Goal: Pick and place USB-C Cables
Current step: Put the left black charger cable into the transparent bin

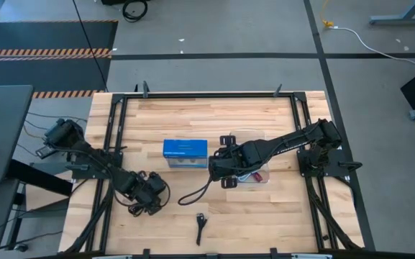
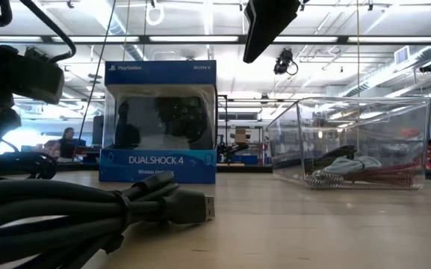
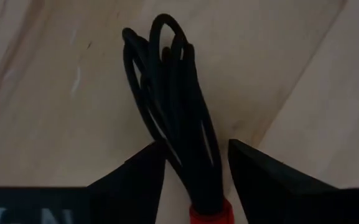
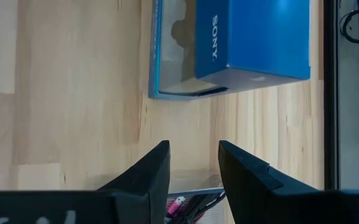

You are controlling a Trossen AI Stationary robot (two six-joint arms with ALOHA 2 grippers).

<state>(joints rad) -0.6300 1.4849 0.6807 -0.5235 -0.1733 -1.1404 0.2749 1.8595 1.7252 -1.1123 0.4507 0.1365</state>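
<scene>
Left gripper (image 1: 144, 196) sits low at the front-left of the worktop (image 1: 265, 216). In its wrist view the jaws are spread with a black cable bundle (image 3: 173, 118) lying between them on the wood; a red band shows at the bundle's near end, cut off by the frame edge. Can't tell if the pads touch the cable. From above this bundle is mostly hidden under the gripper.

Right gripper (image 1: 220, 167) hangs over mid-worktop, between the blue box (image 1: 185, 152) and the clear tray (image 1: 259, 180). Jaws spread, nothing between them; its wrist view shows bare wood and the box beyond. The arm covers most of the tray from above.

The right gripper's own black camera cable hangs in a loop from it; its upper end is hidden by the gripper. A small black cable (image 1: 201, 227) lies alone near the front edge, well apart from both grippers.

In the low view the tray (image 2: 349, 142) holds cables: a grey-white braided one (image 2: 342, 172), a reddish one (image 2: 394, 173), plus a dark one; count unclear through the plastic. A magenta tip shows at the right wrist view's lower edge. A black cable with its plug (image 2: 193, 205) fills the low view's foreground, blurred; which cable this is, can't tell.
</scene>
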